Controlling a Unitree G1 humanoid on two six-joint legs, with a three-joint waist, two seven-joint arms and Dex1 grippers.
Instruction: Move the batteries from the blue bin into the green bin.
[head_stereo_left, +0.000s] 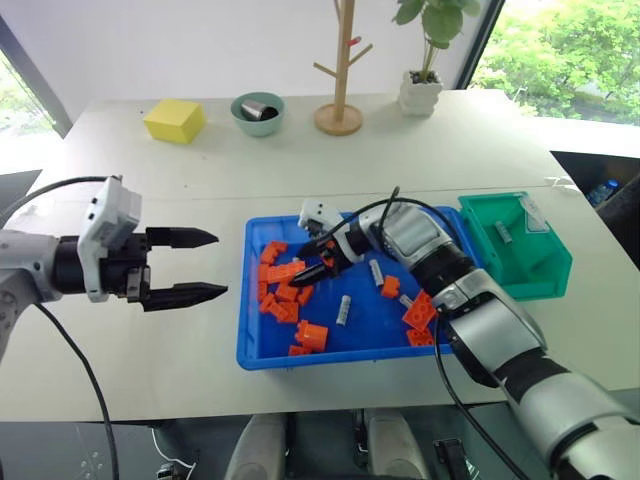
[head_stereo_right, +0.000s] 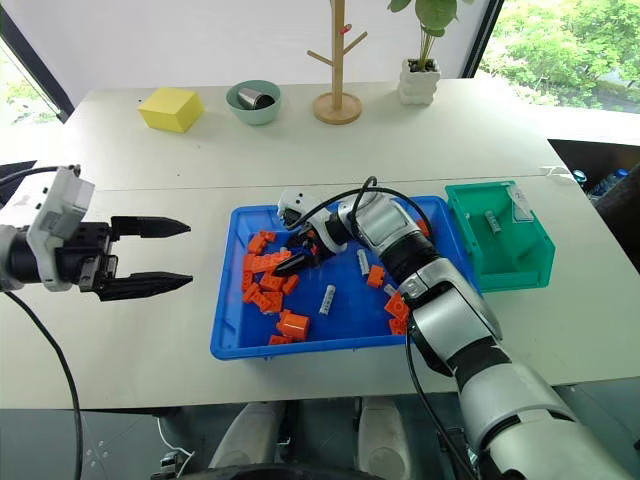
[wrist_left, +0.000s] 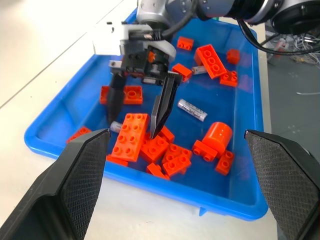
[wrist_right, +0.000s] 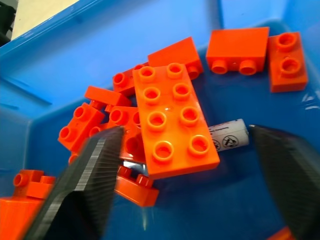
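White table (head_stereo_left: 150, 340) with a seam across its middle, set before a pale wall and windows giving onto green foliage. Nearest the robot lies the blue bin (head_stereo_left: 262, 355), a shallow tray holding scattered orange bricks (head_stereo_left: 283, 290) and several batteries (head_stereo_left: 343, 310): one near the tray's centre, another (head_stereo_left: 376, 272) beside the right arm, and a third (wrist_right: 229, 135) half hidden under a large eight-stud brick (wrist_right: 172, 120). The right gripper (head_stereo_left: 322, 257) reaches down into the bin over the brick pile, its black fingers parted to a moderate width on either side of that brick and battery, gripping nothing. The left gripper (head_stereo_left: 190, 266) hovers above the bare table just left of the bin, fingers spread wide, empty. To the right of the blue bin, touching its corner, stands the green bin (head_stereo_left: 540, 285), which contains one battery (head_stereo_left: 505, 234). At the far edge: a yellow block (head_stereo_left: 174, 120), a pale-green bowl (head_stereo_left: 257, 113) holding a metal cup, a wooden stand (head_stereo_left: 340, 70), and a potted plant (head_stereo_left: 422, 85).
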